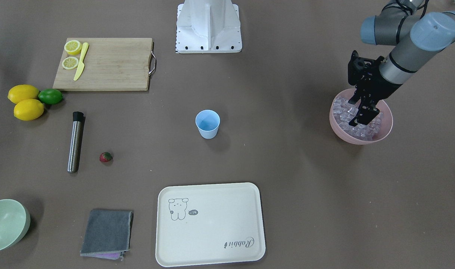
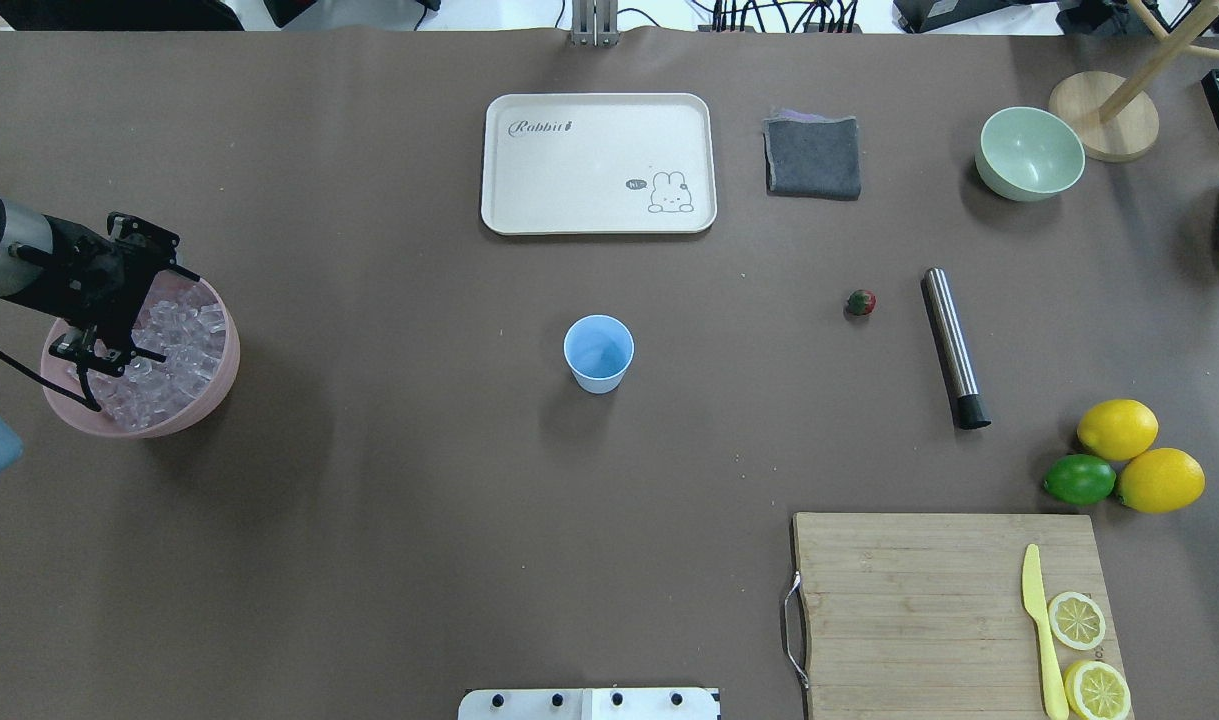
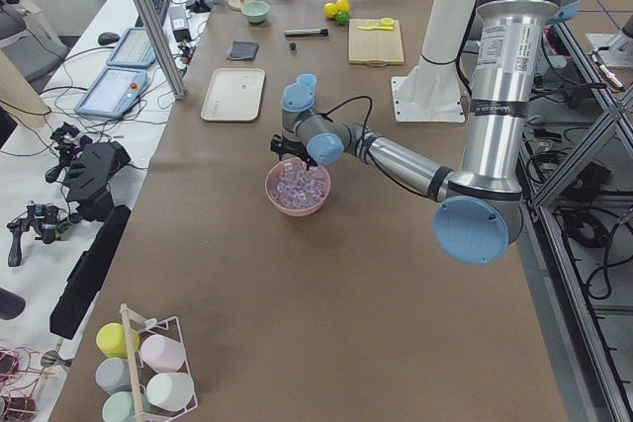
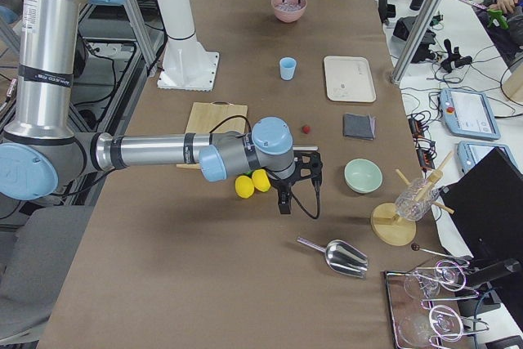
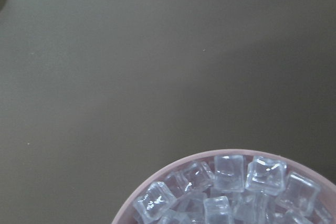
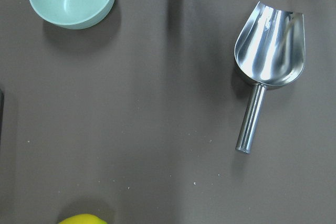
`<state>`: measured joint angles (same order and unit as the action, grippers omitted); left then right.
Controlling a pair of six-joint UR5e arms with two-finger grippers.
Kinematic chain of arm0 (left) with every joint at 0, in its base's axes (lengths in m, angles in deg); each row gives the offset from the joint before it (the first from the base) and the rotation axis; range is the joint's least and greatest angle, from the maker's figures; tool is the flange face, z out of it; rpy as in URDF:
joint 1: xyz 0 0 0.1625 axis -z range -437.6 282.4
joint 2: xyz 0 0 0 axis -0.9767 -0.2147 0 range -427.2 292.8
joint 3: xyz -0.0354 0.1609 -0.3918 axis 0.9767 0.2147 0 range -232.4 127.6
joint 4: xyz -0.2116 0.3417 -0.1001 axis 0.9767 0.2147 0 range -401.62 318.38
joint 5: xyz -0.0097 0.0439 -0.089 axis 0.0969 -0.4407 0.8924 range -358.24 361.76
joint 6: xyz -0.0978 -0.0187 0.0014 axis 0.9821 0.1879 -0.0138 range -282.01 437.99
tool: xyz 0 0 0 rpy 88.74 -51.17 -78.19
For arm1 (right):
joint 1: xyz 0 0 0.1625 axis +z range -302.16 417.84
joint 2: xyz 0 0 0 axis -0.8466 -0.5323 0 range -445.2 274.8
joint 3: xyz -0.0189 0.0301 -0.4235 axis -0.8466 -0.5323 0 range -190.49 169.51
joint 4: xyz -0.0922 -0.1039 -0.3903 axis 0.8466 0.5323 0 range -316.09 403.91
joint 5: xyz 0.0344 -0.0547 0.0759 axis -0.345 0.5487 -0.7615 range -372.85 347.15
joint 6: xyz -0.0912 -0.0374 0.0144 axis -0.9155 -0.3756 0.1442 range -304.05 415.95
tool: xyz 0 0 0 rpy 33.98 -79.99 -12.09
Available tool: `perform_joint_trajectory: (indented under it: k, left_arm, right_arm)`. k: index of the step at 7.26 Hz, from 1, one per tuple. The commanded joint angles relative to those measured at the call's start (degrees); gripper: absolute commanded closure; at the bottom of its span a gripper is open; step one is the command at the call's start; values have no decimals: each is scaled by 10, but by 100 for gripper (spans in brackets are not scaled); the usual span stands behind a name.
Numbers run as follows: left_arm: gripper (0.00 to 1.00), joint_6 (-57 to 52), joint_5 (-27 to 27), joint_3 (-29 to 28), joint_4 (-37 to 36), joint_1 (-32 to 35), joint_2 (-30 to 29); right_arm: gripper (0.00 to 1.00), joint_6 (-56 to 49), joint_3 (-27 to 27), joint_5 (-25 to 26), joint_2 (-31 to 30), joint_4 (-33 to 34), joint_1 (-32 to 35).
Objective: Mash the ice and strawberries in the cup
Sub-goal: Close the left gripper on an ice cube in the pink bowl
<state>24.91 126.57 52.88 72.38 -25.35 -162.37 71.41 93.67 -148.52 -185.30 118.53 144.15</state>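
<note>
The light blue cup [image 1: 207, 124] [image 2: 598, 353] stands upright and empty at the table's middle. A small red strawberry [image 1: 105, 157] [image 2: 860, 302] lies on the table well away from it, close to a steel muddler. The ice [image 1: 340, 109] [image 2: 174, 335] [image 5: 229, 173] fills a pink bowl [image 1: 361, 141] [image 2: 221, 372] at the table's left end. My left gripper [image 1: 361, 112] [image 2: 94, 350] is above that bowl, its fingers apart over the cubes, gripping nothing I can see. My right gripper [image 4: 298, 190] hovers over the table near the lemons; I cannot tell whether it is open or shut.
A steel muddler [image 1: 75, 144] lies beside the strawberry. A cutting board [image 1: 104, 63] carries lemon halves and a yellow knife, with two lemons and a lime [image 1: 50, 96] nearby. A cream tray [image 1: 210, 224], a grey cloth [image 1: 107, 232], a pale green bowl [image 1: 5, 224] and a metal scoop [image 6: 265, 66] are also out.
</note>
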Motion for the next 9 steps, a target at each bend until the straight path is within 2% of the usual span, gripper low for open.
perform_joint_trajectory:
  k: [1, 9]
  left_arm:
    - [5, -1, -1, 0, -8, -17, -3]
    - [4, 7, 0, 5, -24, -36, 0]
  right_arm:
    - [0, 6, -1, 0, 0, 0, 0]
    - [0, 5, -5, 0, -2, 1, 0]
